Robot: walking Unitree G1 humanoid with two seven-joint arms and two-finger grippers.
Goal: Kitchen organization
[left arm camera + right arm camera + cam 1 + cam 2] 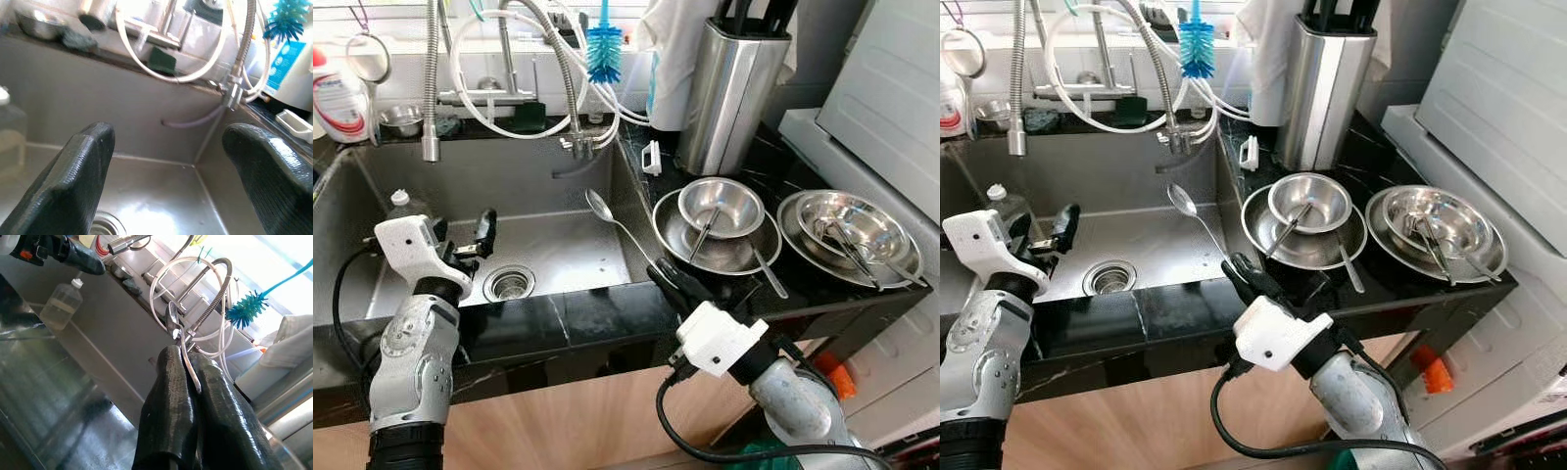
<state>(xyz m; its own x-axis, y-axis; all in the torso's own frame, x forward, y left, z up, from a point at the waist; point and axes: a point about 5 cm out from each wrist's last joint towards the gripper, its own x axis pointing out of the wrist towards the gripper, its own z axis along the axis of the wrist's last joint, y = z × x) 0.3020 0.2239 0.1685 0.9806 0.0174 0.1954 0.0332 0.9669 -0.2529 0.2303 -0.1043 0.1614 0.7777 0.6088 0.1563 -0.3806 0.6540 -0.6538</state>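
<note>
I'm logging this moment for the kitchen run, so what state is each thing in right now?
Right gripper: shut on the spoon's handle, at the sink's front edge.
Spoon: held, bowl raised over the sink.
Left gripper: open, holding nothing, over the sink.
Sink: no water standing in it, drain uncovered.
Bottle: upright in the sink, capped.
Small bowl: sits on a plate, utensil inside.
Blue brush: hanging.

Two stacks of steel dishes are counted right of the right gripper (666, 277) — the nearer stack (717, 227) and the farther stack (850, 235). One spoon (612, 221) is pinched in that gripper, and one bottle (403, 208) is seen just behind the left gripper (481, 238) — plus one blue brush (603, 49).
</note>
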